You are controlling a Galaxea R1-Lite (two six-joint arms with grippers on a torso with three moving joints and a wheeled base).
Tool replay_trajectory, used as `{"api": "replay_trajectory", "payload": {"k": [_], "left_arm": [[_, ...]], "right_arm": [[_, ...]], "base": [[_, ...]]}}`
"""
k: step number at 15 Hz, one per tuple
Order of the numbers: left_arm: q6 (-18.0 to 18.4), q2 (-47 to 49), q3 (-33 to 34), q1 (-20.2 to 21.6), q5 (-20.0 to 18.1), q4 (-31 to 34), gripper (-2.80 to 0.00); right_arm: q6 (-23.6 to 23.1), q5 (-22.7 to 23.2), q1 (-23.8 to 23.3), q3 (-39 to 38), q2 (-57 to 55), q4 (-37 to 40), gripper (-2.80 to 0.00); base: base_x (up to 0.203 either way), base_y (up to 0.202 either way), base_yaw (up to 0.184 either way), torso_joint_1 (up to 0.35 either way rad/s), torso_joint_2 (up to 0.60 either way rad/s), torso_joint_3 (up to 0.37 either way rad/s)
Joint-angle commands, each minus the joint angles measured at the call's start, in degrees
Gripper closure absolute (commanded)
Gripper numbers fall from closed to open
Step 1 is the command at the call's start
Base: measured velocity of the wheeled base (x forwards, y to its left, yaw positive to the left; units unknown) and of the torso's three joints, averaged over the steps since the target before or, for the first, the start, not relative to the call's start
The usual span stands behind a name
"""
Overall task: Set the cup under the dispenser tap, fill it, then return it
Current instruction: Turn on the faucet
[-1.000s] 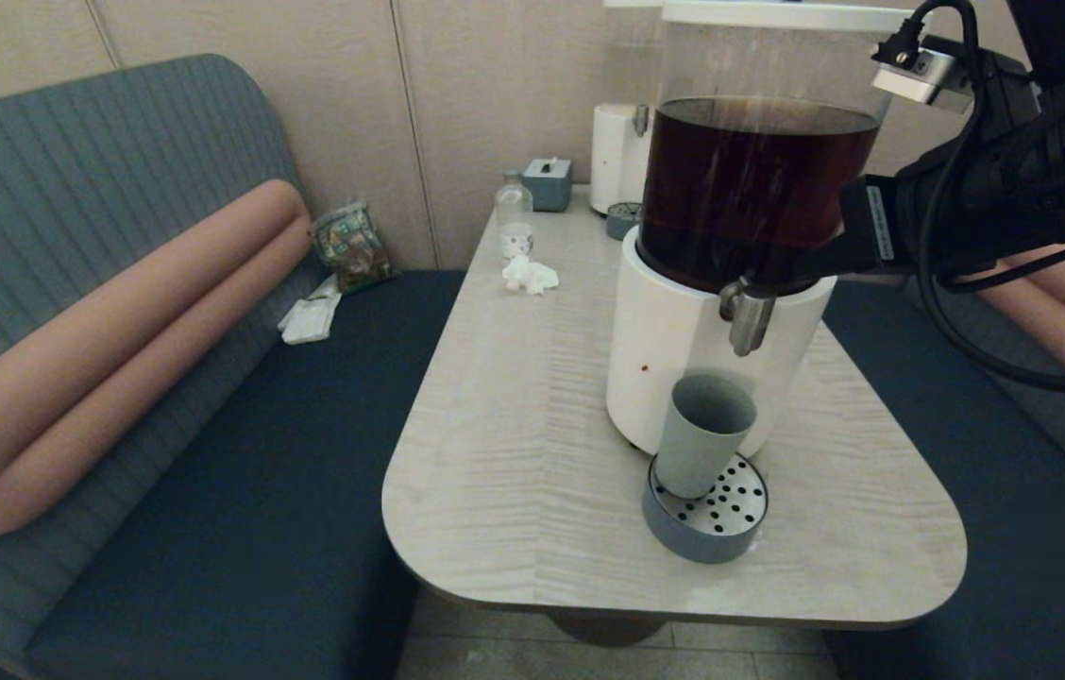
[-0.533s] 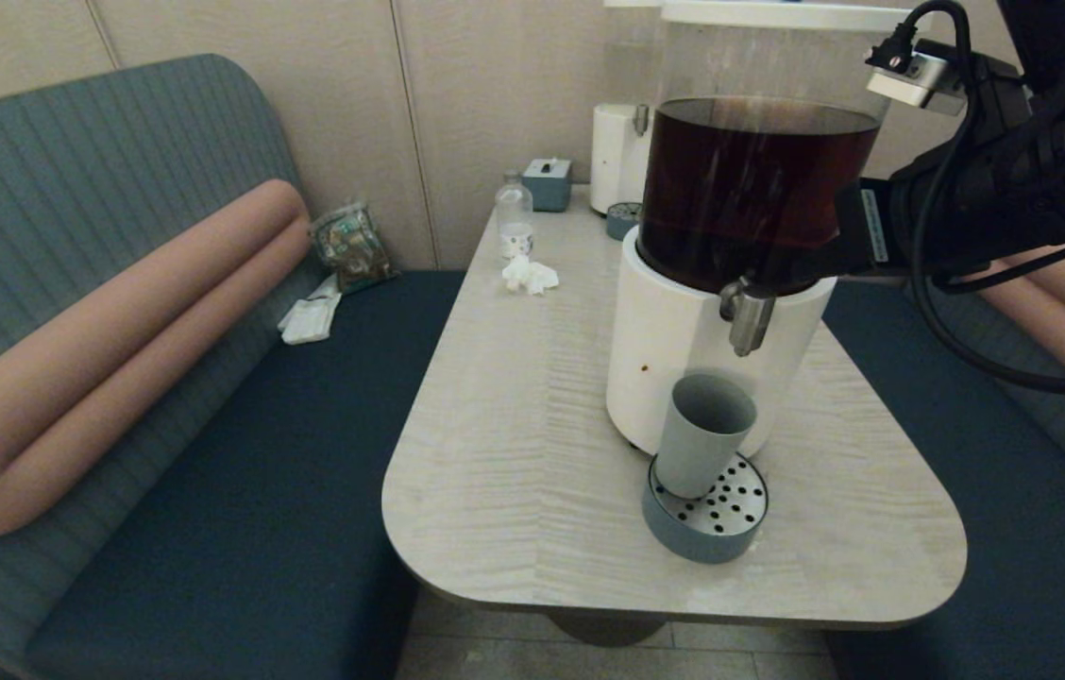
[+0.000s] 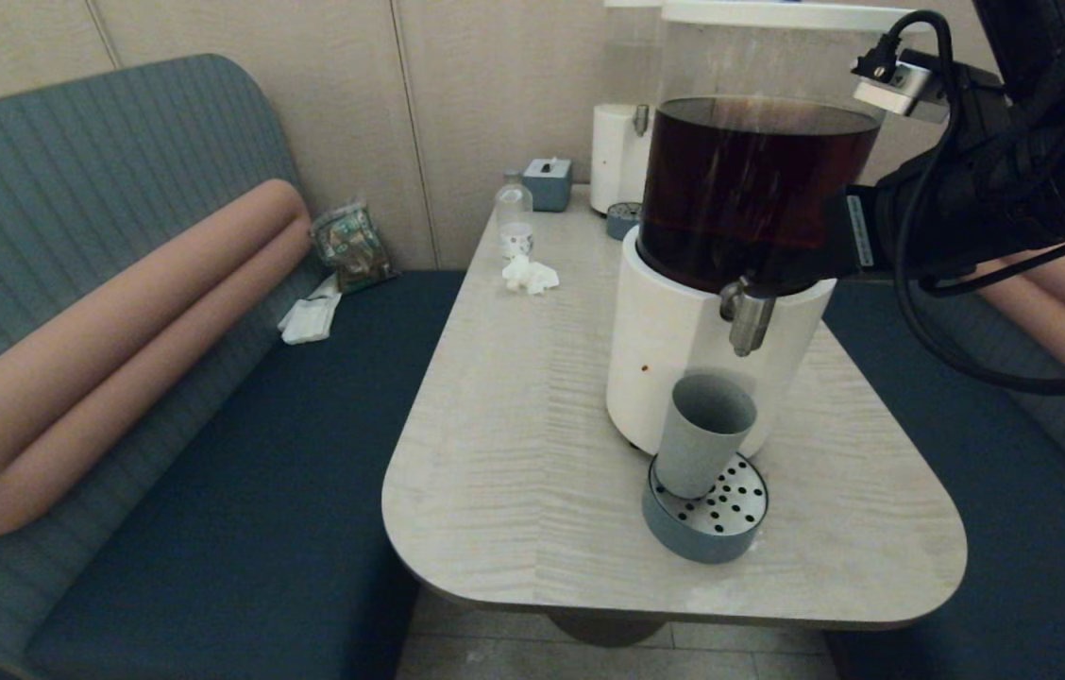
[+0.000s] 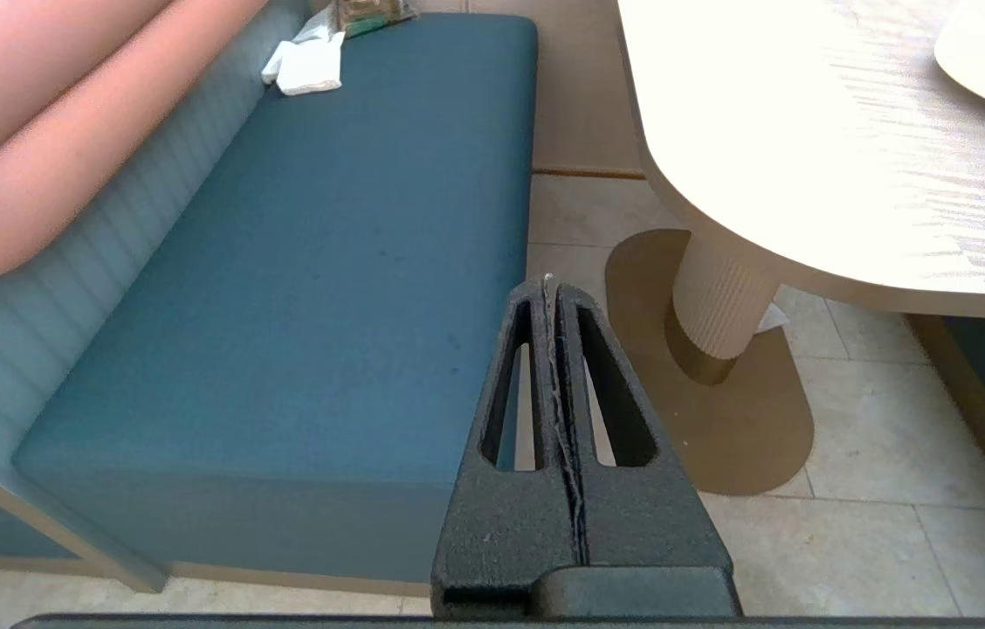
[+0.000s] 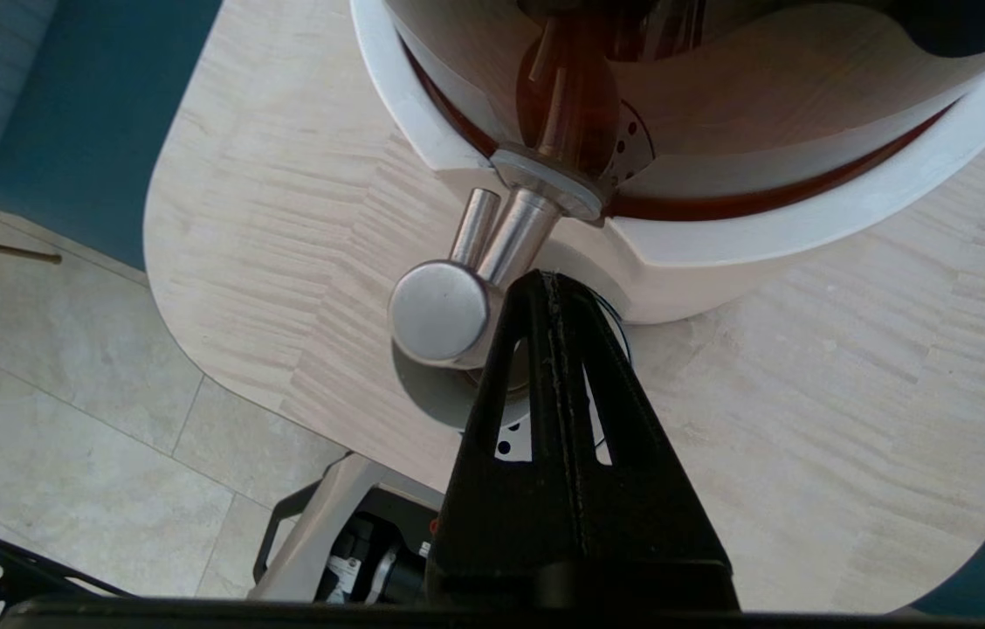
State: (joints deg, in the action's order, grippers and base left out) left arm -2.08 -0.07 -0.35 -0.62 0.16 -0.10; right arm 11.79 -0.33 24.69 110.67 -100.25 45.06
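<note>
The grey-blue cup (image 3: 704, 434) stands upright on the round perforated tray (image 3: 726, 534), right below the steel dispenser tap (image 3: 746, 321) of the big white-based dispenser (image 3: 674, 359) holding dark brown liquid. No stream shows at the spout. My right arm (image 3: 967, 203) reaches in from the right at tank height. In the right wrist view my right gripper (image 5: 552, 281) is shut on nothing, with its tips beside the tap's round steel head (image 5: 440, 311) and above the tray (image 5: 517, 437). My left gripper (image 4: 550, 286) is shut and empty, held above table height in front of the bench and table.
At the table's far end are a small clear bottle (image 3: 514, 212), crumpled tissue (image 3: 530, 275), a grey-blue box (image 3: 548, 182) and a smaller white dispenser (image 3: 617, 156). Blue benches (image 3: 240, 453) flank the table; its pedestal (image 4: 724, 301) stands on tile.
My right arm has shifted a little leftward, closer to the dispenser's tank. The cup, tray and tap have not moved.
</note>
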Motion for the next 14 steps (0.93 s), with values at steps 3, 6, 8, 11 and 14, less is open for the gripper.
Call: {"api": "replay_trajectory", "payload": {"k": [3,6,8,11,14], "left_arm": [[-0.02,-0.01,0.00,0.01,0.02,0.01,0.00],[-0.02,-0.01,0.00,0.01,0.02,0.01,0.00],[-0.02,-0.01,0.00,0.01,0.02,0.01,0.00],[-0.02,-0.01,0.00,0.01,0.02,0.01,0.00],[-0.02,-0.01,0.00,0.01,-0.06,0.01,0.00]], "right_arm": [[0.16,-0.24,0.01,-0.01,-1.15,0.12,0.00],[0.01,-0.58,0.10,-0.01,-1.63,-0.66,0.00],[-0.10,-0.73,0.10,-0.01,-2.09,-1.11,0.00],[-0.36,-0.99,0.27,0.08,-2.77,-1.20,0.00],[-0.36,-0.99,0.45,0.08,-3.20,-1.72,0.00]], "base": [[0.000,0.000,0.000,0.000,0.00,0.000],[0.000,0.000,0.000,0.000,0.00,0.000],[0.000,0.000,0.000,0.000,0.00,0.000],[0.000,0.000,0.000,0.000,0.00,0.000],[0.000,0.000,0.000,0.000,0.00,0.000]]}}
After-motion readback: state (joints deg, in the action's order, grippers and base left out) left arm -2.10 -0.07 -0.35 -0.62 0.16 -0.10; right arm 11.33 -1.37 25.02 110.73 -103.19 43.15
